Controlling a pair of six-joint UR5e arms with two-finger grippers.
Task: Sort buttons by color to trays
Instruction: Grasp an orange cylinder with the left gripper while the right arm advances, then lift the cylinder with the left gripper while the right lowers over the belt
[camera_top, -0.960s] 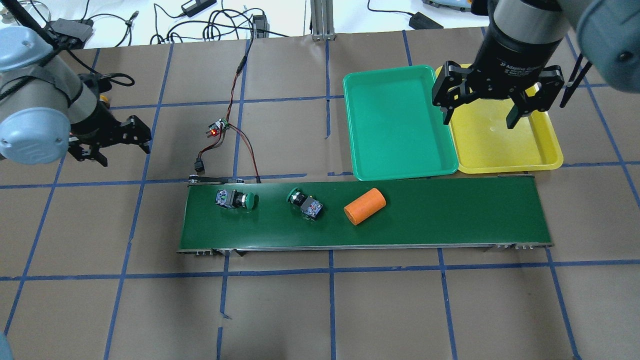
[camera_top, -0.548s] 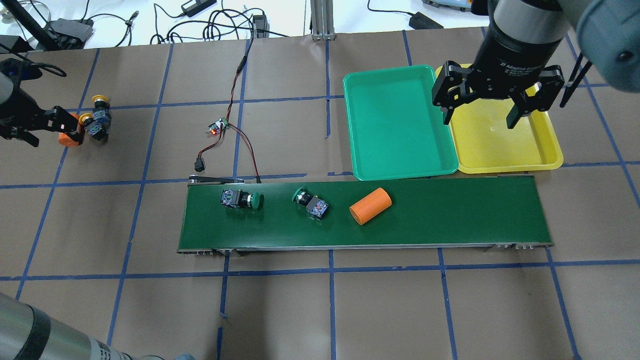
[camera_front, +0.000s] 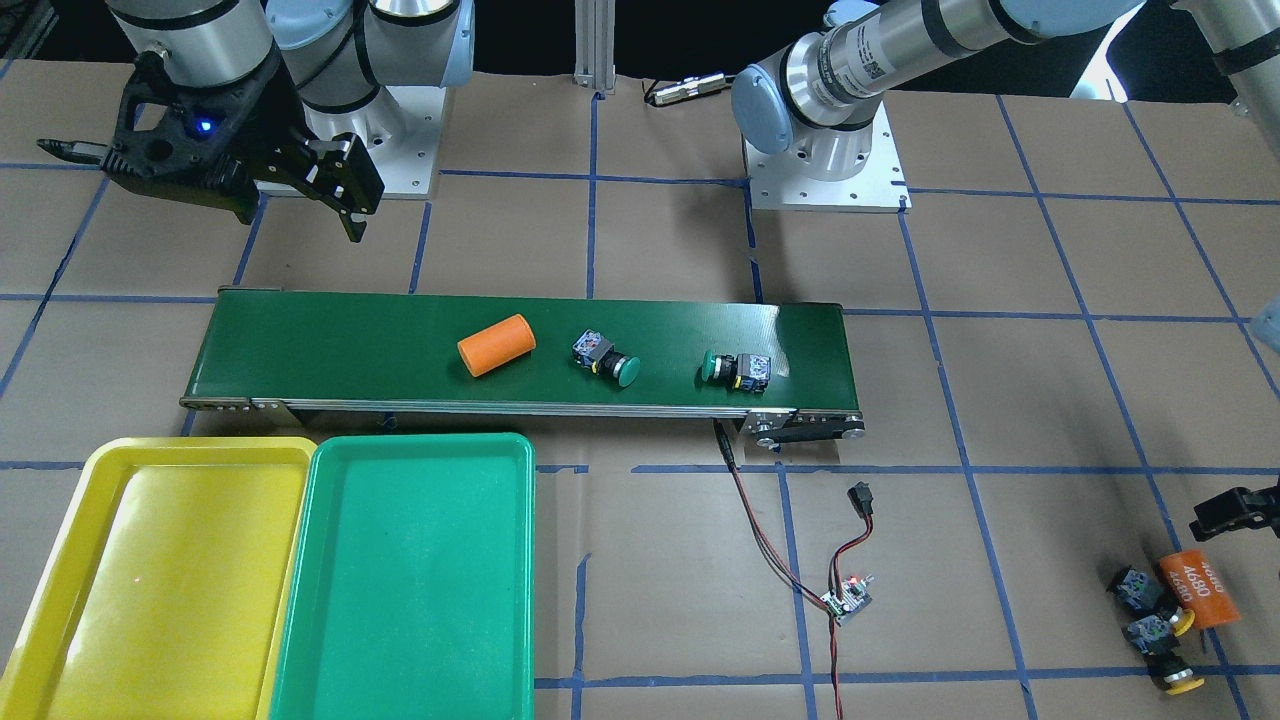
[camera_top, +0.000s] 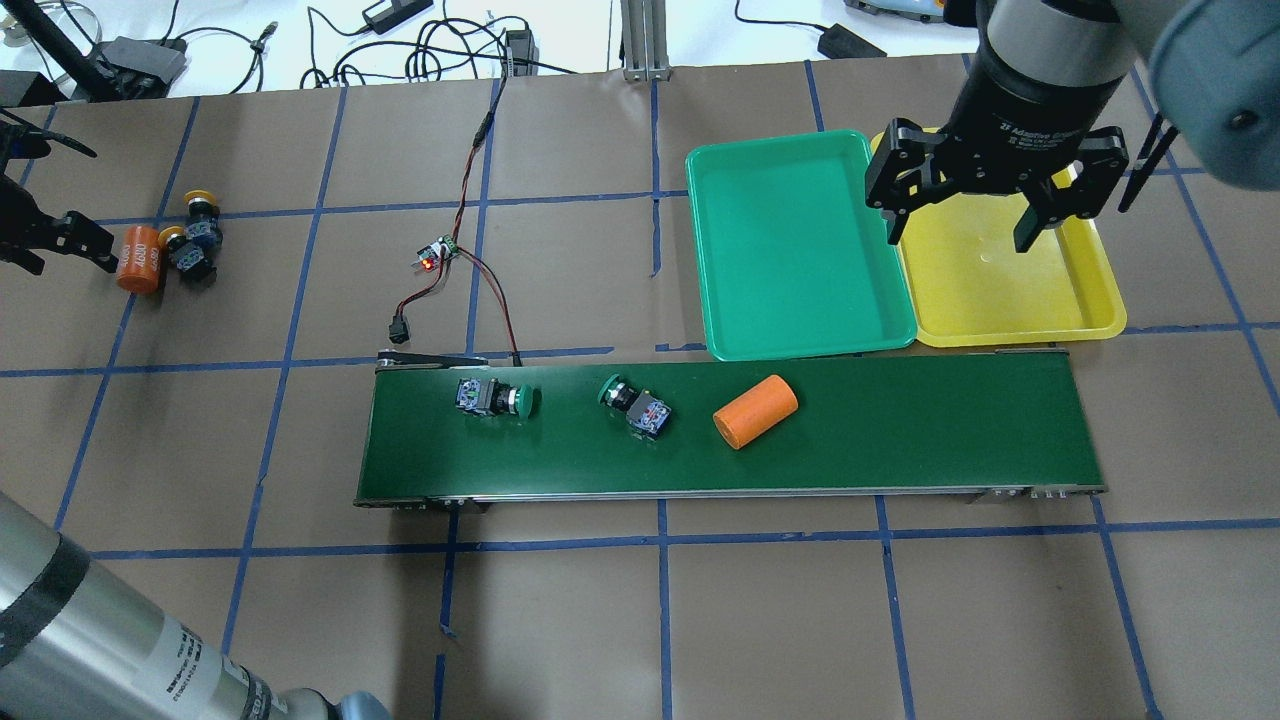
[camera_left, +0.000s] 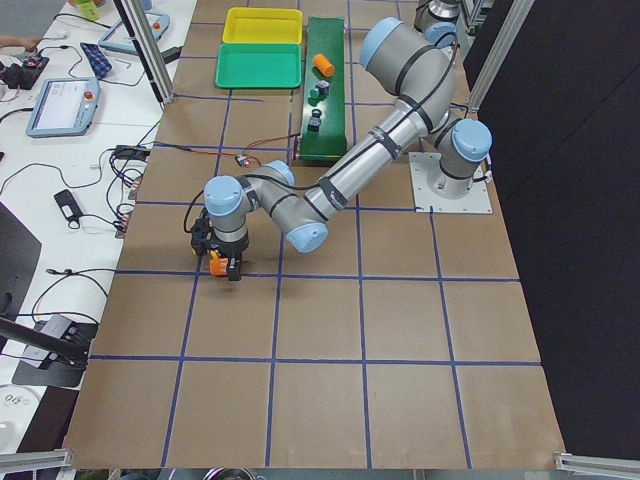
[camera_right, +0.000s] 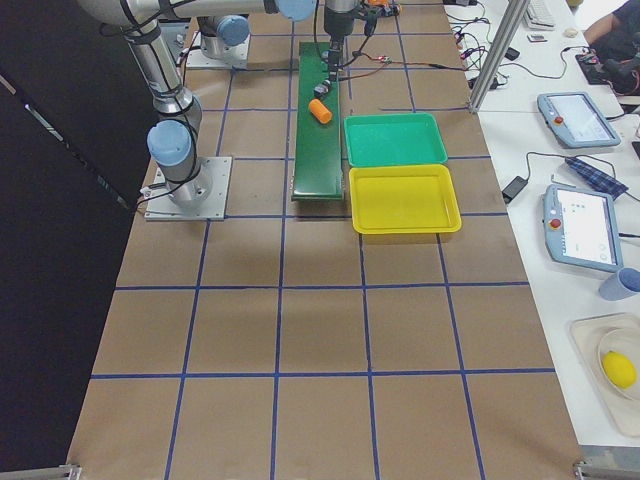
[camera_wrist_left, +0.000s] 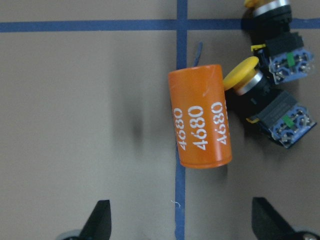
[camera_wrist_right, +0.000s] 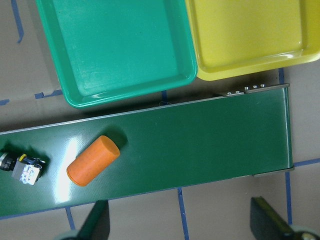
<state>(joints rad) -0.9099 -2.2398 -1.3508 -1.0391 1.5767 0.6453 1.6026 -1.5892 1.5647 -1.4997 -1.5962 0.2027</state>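
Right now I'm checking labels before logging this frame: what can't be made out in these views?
- Upper yellow button: left wrist view, cap cropped by the top edge.
- Green button: right wrist view, cap cut off by the left edge.
- It and the lower yellow button: exterior left view, hidden under the left gripper.

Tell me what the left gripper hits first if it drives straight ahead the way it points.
Probably the orange 4680 cylinder, lying on the table ahead of the open left gripper; it could instead meet bare table beside it.
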